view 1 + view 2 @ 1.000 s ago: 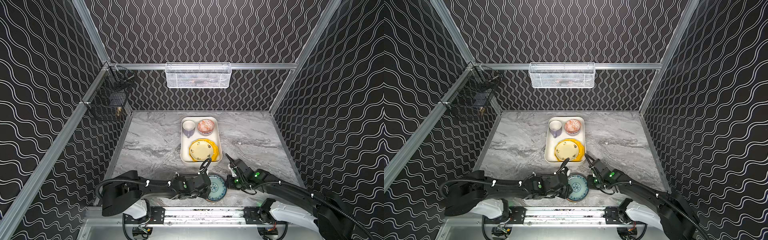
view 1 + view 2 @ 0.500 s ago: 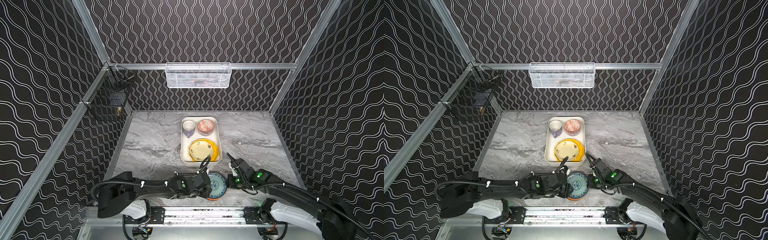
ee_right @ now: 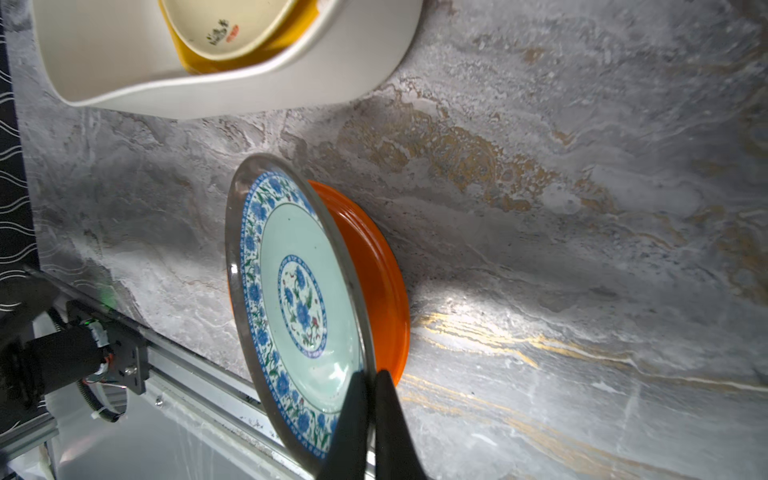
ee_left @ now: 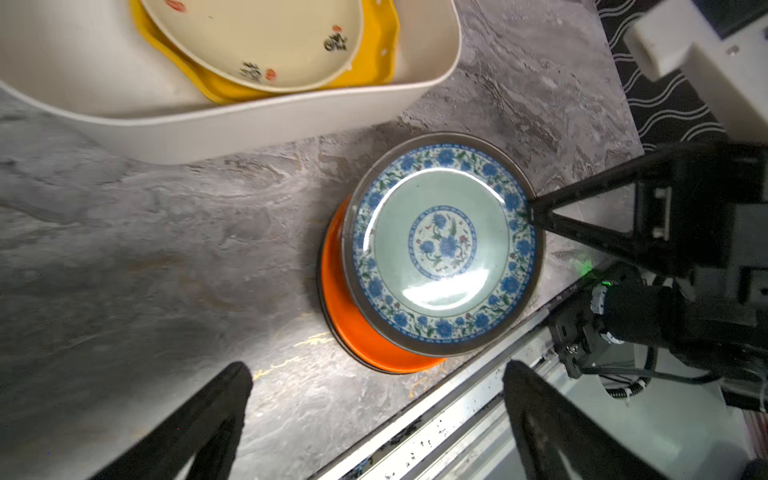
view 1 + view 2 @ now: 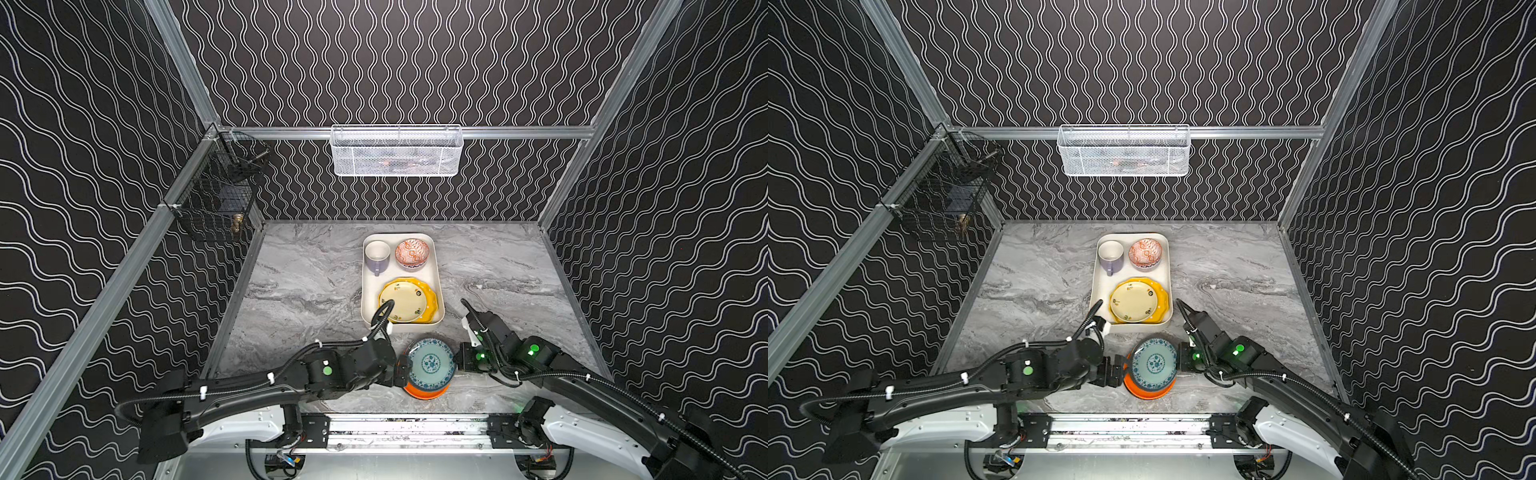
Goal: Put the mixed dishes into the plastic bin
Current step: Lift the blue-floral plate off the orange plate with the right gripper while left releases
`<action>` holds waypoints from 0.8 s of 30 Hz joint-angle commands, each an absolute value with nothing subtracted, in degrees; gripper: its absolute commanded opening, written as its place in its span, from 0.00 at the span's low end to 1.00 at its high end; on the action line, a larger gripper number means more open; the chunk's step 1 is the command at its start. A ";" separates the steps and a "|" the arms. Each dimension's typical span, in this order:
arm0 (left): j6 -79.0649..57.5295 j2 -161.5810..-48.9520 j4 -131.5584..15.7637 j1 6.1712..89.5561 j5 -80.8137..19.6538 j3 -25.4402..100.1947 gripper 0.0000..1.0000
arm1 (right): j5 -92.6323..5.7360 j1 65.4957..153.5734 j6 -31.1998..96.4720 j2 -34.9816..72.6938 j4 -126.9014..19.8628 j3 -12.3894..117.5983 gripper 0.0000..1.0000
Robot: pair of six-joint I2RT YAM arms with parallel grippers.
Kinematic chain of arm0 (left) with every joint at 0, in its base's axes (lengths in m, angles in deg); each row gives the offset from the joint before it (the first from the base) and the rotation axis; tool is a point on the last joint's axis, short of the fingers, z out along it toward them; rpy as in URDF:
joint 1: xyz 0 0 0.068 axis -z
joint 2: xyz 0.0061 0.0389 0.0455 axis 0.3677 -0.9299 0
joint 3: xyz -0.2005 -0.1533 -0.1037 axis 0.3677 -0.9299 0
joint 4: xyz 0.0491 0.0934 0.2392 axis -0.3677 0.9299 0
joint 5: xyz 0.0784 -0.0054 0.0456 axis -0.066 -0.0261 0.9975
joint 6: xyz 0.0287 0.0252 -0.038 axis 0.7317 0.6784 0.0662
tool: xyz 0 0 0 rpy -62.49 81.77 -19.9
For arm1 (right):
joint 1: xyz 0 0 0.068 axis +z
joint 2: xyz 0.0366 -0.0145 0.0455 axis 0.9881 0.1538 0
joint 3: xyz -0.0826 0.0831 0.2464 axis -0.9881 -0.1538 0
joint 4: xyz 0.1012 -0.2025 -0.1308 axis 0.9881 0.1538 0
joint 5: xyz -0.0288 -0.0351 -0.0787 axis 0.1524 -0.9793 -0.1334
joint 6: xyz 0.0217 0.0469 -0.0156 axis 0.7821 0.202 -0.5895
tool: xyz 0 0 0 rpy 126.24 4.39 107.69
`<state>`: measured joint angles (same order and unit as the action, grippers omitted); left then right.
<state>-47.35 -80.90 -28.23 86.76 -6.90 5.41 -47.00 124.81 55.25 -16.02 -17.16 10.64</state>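
White mesh basket (image 5: 397, 151) hangs on back wall (image 5: 395, 62), black wire basket (image 5: 216, 199) on left wall (image 5: 83, 145)

A robot test cell in a lab; black wavy-patterned wall panels (image 5: 395, 62) on aluminium framing (image 5: 519, 132) close in the left, far and right sides; a left arm (image 5: 249, 386) and a right arm (image 5: 582, 382) stand on a metal rail (image 5: 407, 428) at the near edge of a grey marble-look worktop (image 5: 316, 291); a white mesh basket (image 5: 397, 151) hangs on the far wall, a black wire basket (image 5: 216, 199) on the left.

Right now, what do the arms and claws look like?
The left arm and right arm are black on white bases, with green lights, ribbed black cable hoses and white zip ties. The left claw and right claw are black too, tapered and triangular.
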 commanded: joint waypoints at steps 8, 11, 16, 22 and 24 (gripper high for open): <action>-48.70 -74.64 -18.64 84.83 -1.92 5.98 0.99 | -46.91 124.86 55.41 -17.42 -14.44 14.96 0.00; -48.37 -73.80 -17.48 84.09 -1.18 6.77 0.99 | -46.86 124.83 54.94 -16.87 -13.85 16.66 0.00; -46.84 -73.76 -16.57 82.06 -1.75 7.96 0.99 | -47.14 124.90 54.27 -15.26 -13.62 19.47 0.00; -44.32 -74.02 -16.72 78.03 -4.83 8.57 0.99 | -48.81 124.81 53.32 -12.45 -14.08 23.87 0.00; -43.46 -73.72 -16.58 76.68 -5.73 8.87 0.99 | -49.45 124.77 52.91 -10.93 -13.76 25.74 0.00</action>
